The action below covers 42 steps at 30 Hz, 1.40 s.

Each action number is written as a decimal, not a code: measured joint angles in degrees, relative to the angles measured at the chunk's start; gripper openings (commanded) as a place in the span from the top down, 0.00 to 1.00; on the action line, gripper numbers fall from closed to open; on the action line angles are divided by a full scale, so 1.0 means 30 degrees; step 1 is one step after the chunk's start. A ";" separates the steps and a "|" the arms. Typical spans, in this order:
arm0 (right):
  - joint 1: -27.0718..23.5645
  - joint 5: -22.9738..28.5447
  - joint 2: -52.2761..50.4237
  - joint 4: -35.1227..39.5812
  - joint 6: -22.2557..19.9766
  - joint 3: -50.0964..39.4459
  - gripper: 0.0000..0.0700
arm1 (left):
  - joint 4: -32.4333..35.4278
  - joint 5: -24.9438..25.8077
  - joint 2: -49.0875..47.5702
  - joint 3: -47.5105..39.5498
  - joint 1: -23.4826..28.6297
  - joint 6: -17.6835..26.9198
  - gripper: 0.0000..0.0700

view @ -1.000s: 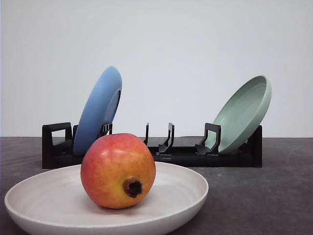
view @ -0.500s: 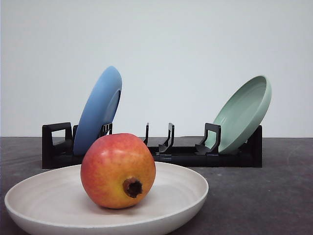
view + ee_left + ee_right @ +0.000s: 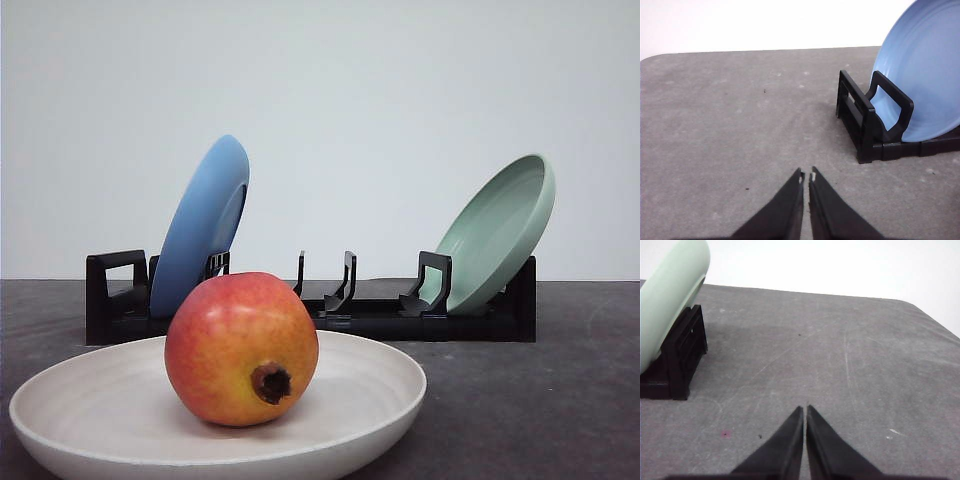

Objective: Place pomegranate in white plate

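Resting in the white plate (image 3: 370, 385), the pomegranate (image 3: 241, 348) pointed its crown toward 5 o'clock. Left end effector (image 3: 806, 176) and right end effector (image 3: 804, 409) were closed, empty, above the bare table (image 3: 840, 365); a black rack (image 3: 370, 318) stood behind.

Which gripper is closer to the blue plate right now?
Left. The left gripper sits just short of the rack end holding the blue plate. The right gripper is by the pale green plate, at the rack's other end.
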 measured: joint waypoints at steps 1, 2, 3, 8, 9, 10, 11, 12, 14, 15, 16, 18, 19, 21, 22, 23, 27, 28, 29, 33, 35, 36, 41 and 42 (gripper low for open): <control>0.0000 0.0000 0.0000 0.0000 0.0000 0.0000 1.00 | 0.0000 -0.0002 0.0000 0.0000 0.0000 0.0000 1.00; 0.0000 0.0000 0.0000 0.0000 0.0000 0.0000 1.00 | 0.0000 -0.0002 0.0000 0.0000 0.0000 0.0000 1.00; 0.0000 0.0000 0.0000 0.0000 0.0000 0.0000 1.00 | 0.0000 -0.0002 0.0000 0.0000 0.0000 0.0000 1.00; 0.0000 0.0000 0.0000 0.0000 0.0000 0.0000 1.00 | 0.0000 -0.0002 0.0000 0.0000 0.0000 0.0000 1.00; 0.0000 0.0000 0.0000 0.0000 0.0000 0.0000 1.00 | 0.0000 -0.0002 0.0000 0.0000 0.0000 0.0000 1.00; 0.0000 0.0000 0.0000 0.0000 0.0000 0.0000 1.00 | 0.0000 -0.0002 0.0000 0.0000 0.0000 0.0000 1.00; 0.0000 0.0000 0.0000 0.0000 0.0000 0.0000 1.00 | 0.0000 -0.0002 0.0000 0.0000 0.0000 0.0000 1.00; 0.0000 0.0000 0.0000 0.0000 0.0000 0.0000 1.00 | 0.0000 -0.0002 0.0000 0.0000 0.0000 0.0000 1.00; 0.0000 0.0005 0.0000 0.0000 0.0000 0.0000 1.00 | 0.0000 -0.0002 0.0000 0.0000 0.0000 0.0000 1.00; 0.0000 0.0002 0.0000 0.0000 0.0000 0.0000 1.00 | 0.0000 -0.0002 0.0000 0.0000 0.0000 0.0000 1.00; 0.0000 0.0000 0.0000 0.0000 0.0000 0.0000 1.00 | 0.0000 -0.0002 0.0000 0.0000 0.0000 0.0000 1.00; 0.0000 0.0000 0.0000 0.0000 0.0000 0.0000 1.00 | 0.0000 -0.0002 0.0000 0.0000 0.0000 0.0000 1.00; 0.0000 0.0000 0.0000 0.0000 0.0000 0.0000 1.00 | 0.0000 -0.0002 0.0000 0.0000 0.0000 0.0000 1.00; 0.0000 0.0000 0.0000 0.0000 0.0000 0.0000 1.00 | 0.0000 -0.0002 0.0000 0.0000 0.0000 0.0000 1.00; 0.0000 0.0000 0.0000 0.0000 0.0000 0.0000 1.00 | 0.0000 -0.0002 0.0000 0.0000 0.0000 0.0000 1.00; 0.0000 0.0000 0.0000 0.0000 0.0000 0.0000 1.00 | 0.0000 -0.0002 0.0000 0.0000 0.0000 0.0000 1.00; 0.0000 0.0000 0.0000 0.0000 0.0000 0.0000 1.00 | 0.0000 -0.0002 0.0000 0.0000 0.0000 0.0000 1.00; 0.0000 0.0000 0.0000 0.0000 0.0000 0.0000 1.00 | 0.0000 -0.0002 0.0000 0.0000 0.0000 0.0000 1.00; 0.0000 0.0000 0.0000 0.0000 0.0000 0.0000 1.00 | 0.0000 -0.0002 0.0000 0.0000 0.0000 0.0000 1.00; 0.0000 0.0000 0.0000 0.0000 0.0000 0.0000 1.00 | 0.0000 -0.0002 0.0000 0.0000 0.0000 0.0000 1.00; 0.0000 0.0000 0.0000 0.0000 0.0000 0.0000 1.00 | 0.0000 -0.0002 0.0000 0.0000 0.0000 0.0000 1.00; 0.0000 0.0000 0.0000 0.0000 0.0000 0.0000 1.00 | 0.0000 -0.0002 0.0000 0.0000 0.0000 0.0000 1.00; 0.0000 0.0000 0.0000 0.0000 0.0000 0.0000 1.00 | 0.0000 -0.0002 0.0000 0.0000 0.0000 0.0000 1.00; 0.0000 0.0000 0.0000 0.0000 0.0000 0.0000 1.00 | 0.0000 -0.0002 0.0000 0.0000 0.0000 0.0000 1.00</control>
